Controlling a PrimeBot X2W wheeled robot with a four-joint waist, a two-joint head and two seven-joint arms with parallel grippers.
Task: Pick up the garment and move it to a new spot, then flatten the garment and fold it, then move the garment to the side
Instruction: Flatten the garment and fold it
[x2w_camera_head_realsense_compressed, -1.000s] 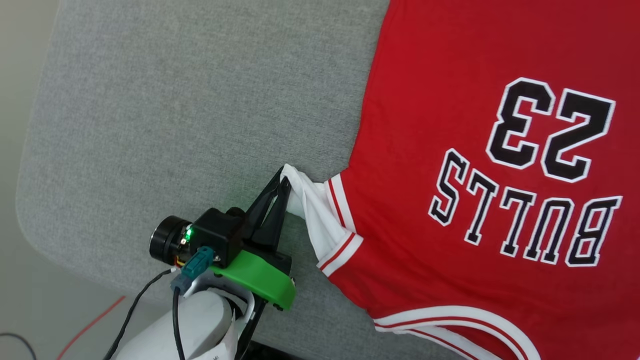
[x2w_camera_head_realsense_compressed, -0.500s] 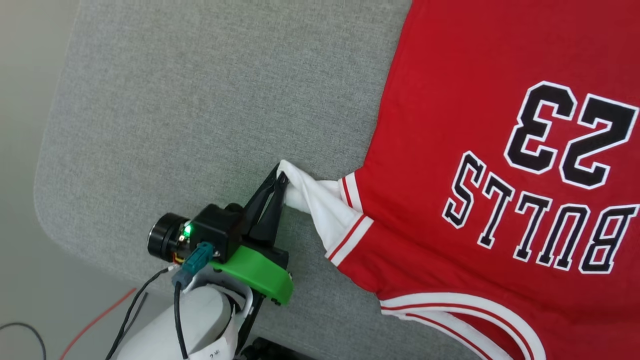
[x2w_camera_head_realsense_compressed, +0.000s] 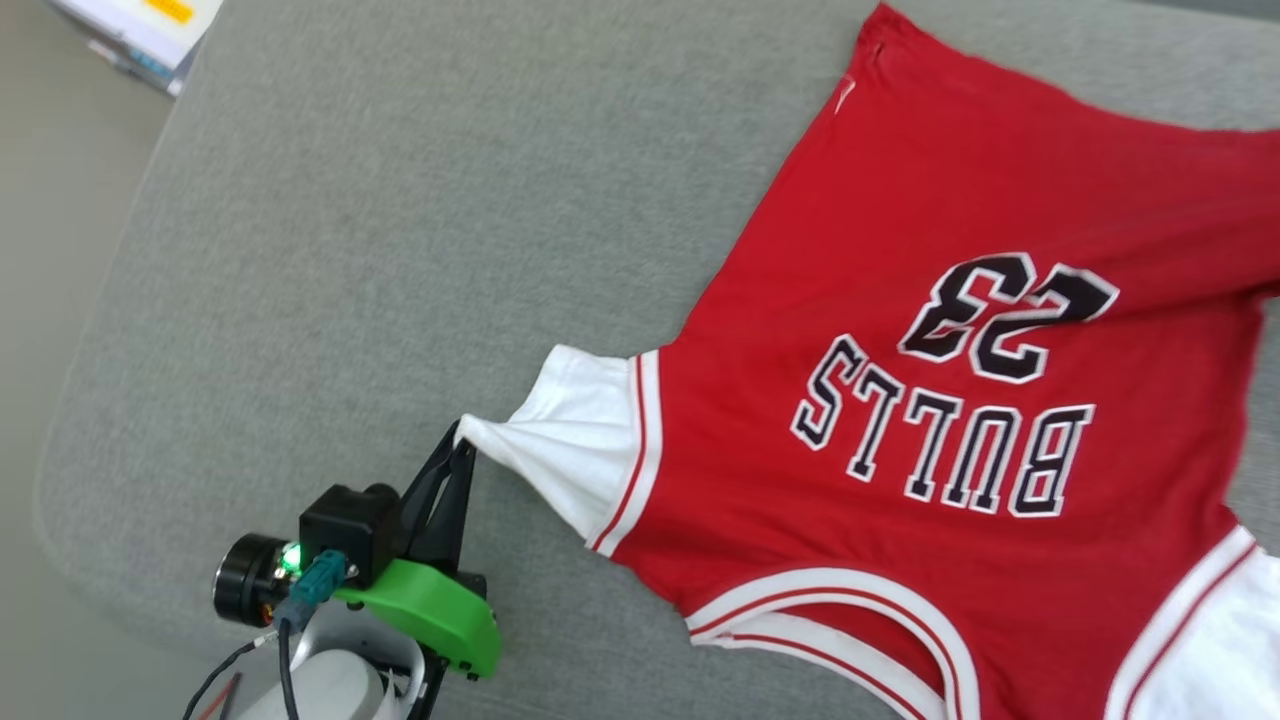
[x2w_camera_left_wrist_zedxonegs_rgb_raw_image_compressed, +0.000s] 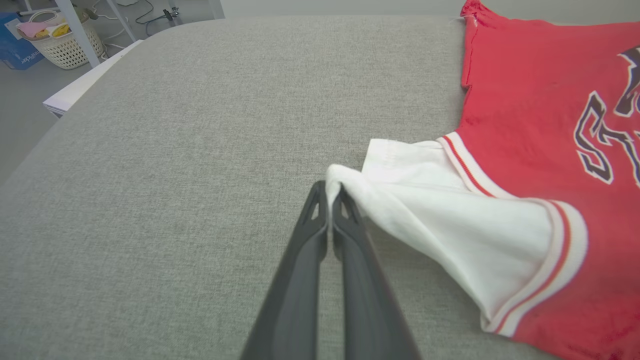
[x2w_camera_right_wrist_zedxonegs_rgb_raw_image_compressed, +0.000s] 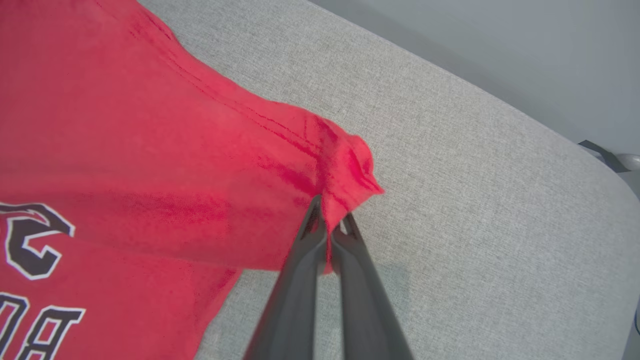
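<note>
Left tool (x2w_camera_head_realsense_compressed: 462, 440) closed tight, pinching the outer corner of the white sleeve (x2w_camera_head_realsense_compressed: 565, 440), at 8 o'clock of the garment (x2w_camera_head_realsense_compressed: 900, 300). Right tool (x2w_camera_right_wrist_zedxonegs_rgb_raw_image_compressed: 330, 210) closed too, biting a small fold of red cloth at a hem corner (x2w_camera_right_wrist_zedxonegs_rgb_raw_image_compressed: 360, 165), probably the corner toward 3 o'clock of the shirt, hard to confirm from the wrist view alone. Garment spread on the grey surface (x2w_camera_head_realsense_compressed: 400, 200) with the lettering (x2w_camera_head_realsense_compressed: 940, 450) up, taking the 3 o'clock half of the head view, collar (x2w_camera_head_realsense_compressed: 830, 620) toward 5 o'clock, sleeve raised a little and stretched like a small tent.

For a good flattening: draw both grips apart slowly and low over the surface, only until no slack between sleeve and hem. Avoid lifting high, to prevent the far side from tucking under. Mind the thin pinch on the sleeve, easy to lose under a hard pull. Lower first, release after.
</note>
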